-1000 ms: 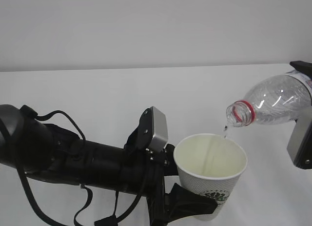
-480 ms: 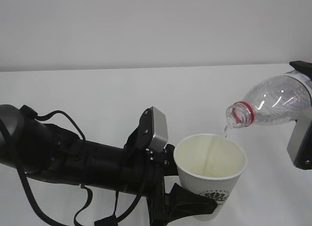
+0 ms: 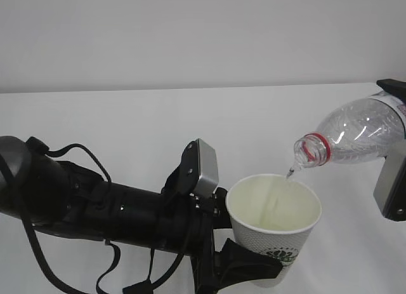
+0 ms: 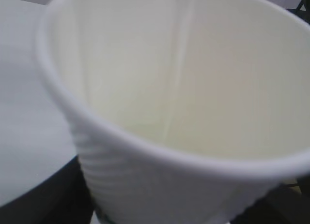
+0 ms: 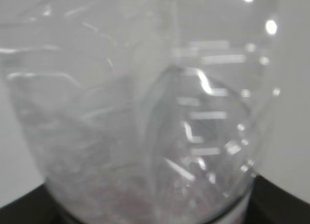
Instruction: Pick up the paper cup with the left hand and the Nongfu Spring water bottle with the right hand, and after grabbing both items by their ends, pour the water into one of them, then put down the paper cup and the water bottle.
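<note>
The left arm comes in low from the left, lying almost flat, thick and black with looped cables hanging off it and a silver-grey block (image 3: 202,167) sitting on top just left of the cup. Its claw (image 3: 250,265) is wrapped around the lower part of the cup (image 3: 274,227), fingers spread fairly wide to fit it, and the cup is held up off the surface, upright with a slight lean. In the left wrist view the cup fills basically the whole picture: cream inside, ribbed white outside, dark finger edges peeking in at the bottom corners.

The right arm is mostly out of frame, right of the cup. Its claw (image 3: 394,148) has the bottle (image 3: 355,136) by the back end, jaws a good way apart and closed on the bottle body, with the grey side plate (image 3: 390,186) hanging down below it. The bottle is tipped mouth-down toward the left, with the red neck ring up and to the right of the cup's rim. A thin bit of water (image 3: 290,173) drops from the mouth into the cup, over the back of its rim just right of the middle. The right wrist view is just blurry clear plastic up close.

Nothing stands between cup and bottle. The surface (image 3: 127,122) is plain white, and behind it there's a bare pale grey wall (image 3: 190,33).
</note>
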Robot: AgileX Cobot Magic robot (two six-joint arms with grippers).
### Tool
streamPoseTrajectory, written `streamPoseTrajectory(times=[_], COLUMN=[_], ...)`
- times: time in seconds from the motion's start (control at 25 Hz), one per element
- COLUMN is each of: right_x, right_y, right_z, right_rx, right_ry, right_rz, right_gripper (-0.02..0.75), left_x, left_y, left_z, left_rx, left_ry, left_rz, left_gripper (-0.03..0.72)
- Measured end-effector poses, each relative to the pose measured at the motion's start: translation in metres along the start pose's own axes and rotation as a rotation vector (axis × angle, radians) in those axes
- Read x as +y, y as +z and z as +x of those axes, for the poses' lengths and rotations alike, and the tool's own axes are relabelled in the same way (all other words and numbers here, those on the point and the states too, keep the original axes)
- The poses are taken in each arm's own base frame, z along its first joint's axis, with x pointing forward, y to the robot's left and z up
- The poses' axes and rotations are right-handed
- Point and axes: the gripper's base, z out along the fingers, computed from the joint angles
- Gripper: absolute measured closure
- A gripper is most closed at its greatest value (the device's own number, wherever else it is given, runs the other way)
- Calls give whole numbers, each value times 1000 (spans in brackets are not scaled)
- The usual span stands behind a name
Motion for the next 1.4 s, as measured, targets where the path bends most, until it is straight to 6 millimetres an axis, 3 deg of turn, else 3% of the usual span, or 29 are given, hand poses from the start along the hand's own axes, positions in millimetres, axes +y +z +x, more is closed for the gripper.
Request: streamPoseTrajectory(times=[1.4], right_x=[-2], right_y=[1], right_z=[0], right_rx=[-1], right_ry=[-2], right_rz=[9], right_gripper=[256], left_x=[0], left_y=[0], left_z=[1], left_rx=[6], left_ry=[0], left_rz=[-4], left_gripper=[162])
